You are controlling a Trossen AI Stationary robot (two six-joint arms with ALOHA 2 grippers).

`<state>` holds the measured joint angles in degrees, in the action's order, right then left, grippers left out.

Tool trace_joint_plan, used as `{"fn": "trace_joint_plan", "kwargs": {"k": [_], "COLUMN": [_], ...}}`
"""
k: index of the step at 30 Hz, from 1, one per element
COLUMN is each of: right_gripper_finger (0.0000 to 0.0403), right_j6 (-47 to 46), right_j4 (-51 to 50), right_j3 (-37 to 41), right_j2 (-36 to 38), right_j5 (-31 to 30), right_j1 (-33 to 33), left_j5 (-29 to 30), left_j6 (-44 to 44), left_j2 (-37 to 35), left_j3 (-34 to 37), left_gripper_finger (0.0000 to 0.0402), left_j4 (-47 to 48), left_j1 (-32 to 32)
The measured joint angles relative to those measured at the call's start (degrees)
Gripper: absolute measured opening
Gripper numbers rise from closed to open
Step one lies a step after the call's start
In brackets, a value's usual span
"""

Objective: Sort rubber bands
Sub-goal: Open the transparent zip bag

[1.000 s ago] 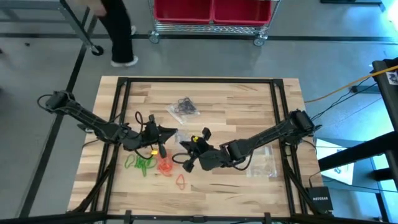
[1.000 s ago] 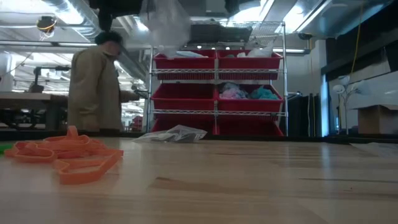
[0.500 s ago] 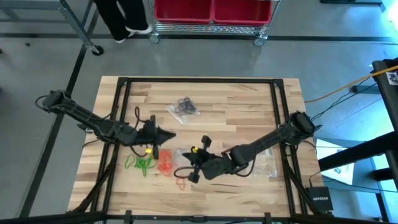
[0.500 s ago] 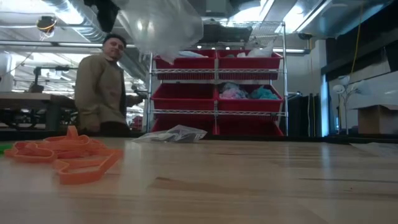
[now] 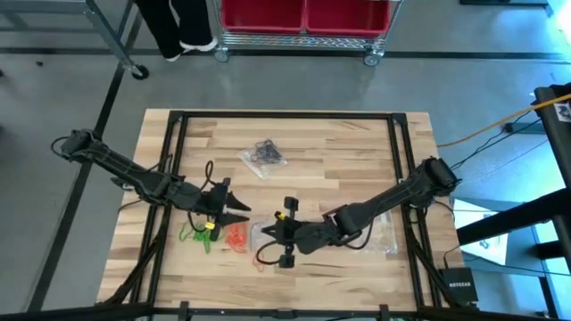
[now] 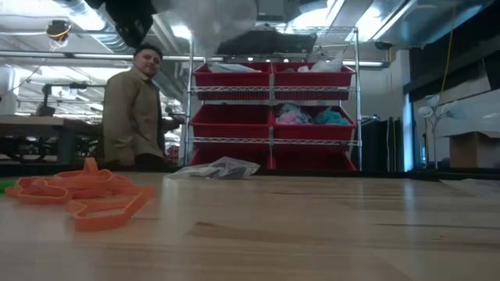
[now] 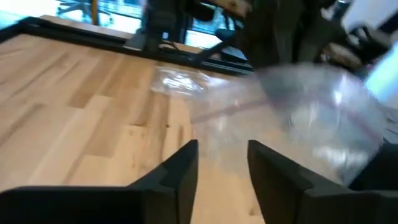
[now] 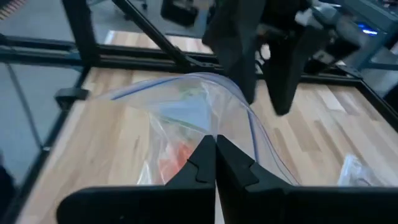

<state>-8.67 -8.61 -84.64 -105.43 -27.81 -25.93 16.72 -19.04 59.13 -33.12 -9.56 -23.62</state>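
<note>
The right pincer [image 5: 270, 242], shut on a clear bag [image 8: 186, 118], holds its mouth toward the left pincer [image 5: 234, 209], whose fingers stand apart and empty just beside it. Orange bands [image 5: 235, 237] and green bands [image 5: 200, 235] lie on the surface [image 5: 339, 143] beneath, nearer the left arm.

Arms: two, dark, slender, jointed | Fingers [image 7: 177, 180]: black, flat, tapered | Wrists: yellow markings | Cables: black, looped along links

White lettering "NETGEAR" stands on the small black box [image 5: 460, 284] beside the table.
</note>
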Motion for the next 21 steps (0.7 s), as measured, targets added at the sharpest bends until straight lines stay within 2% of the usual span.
{"fn": "trace_joint_plan", "kwargs": {"k": [6, 11, 21], "right_gripper_finger": [0.0, 0.0, 0.0], "right_j6": [0.18, 0.18, 0.2], "right_j4": [-0.4, -0.49, 0.59], "right_j3": [-0.02, -0.02, -0.02], "right_j2": [2.36, 2.44, 2.45], "right_j5": [2.63, 3.01, 2.82], "right_j1": [0.02, 0.04, 0.2], "left_j5": [-3.51, -5.63, -5.82], "left_j6": [0.68, 1.58, 2.77], "left_j2": [0.0, 0.0, 0.02], "left_j3": [0.0, -0.02, -0.02], "left_gripper_finger": [0.0162, 0.0161, 0.0161], "left_j4": [-1.07, -3.91, -6.31], "left_j1": [-0.02, -0.75, -1.96]}}
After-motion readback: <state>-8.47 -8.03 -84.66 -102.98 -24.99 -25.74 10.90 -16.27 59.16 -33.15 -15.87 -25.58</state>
